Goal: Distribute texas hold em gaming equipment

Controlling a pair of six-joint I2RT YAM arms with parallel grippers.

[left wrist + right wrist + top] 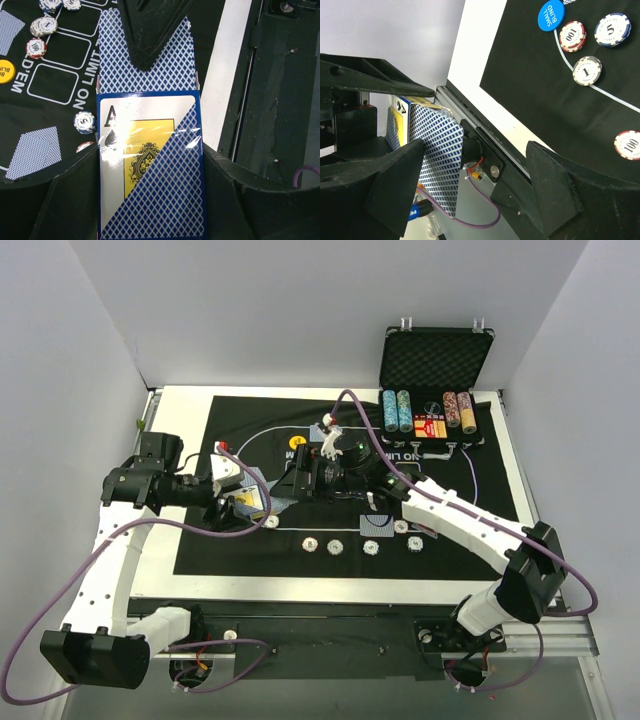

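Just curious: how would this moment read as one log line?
left gripper: shut on card box | right gripper: open at protruding card | chips: on mat

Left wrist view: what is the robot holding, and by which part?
The left jaws hold the card box, pinched by its two long sides, away from the end where cards stick out.

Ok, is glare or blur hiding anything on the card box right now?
Left wrist: glare streaks across the shiny card box, washing out part of its print. Right wrist: no glare, the chips read sharp, the near fingers are dark and slightly soft. Top view: evenly lit, but the box is too small to read.
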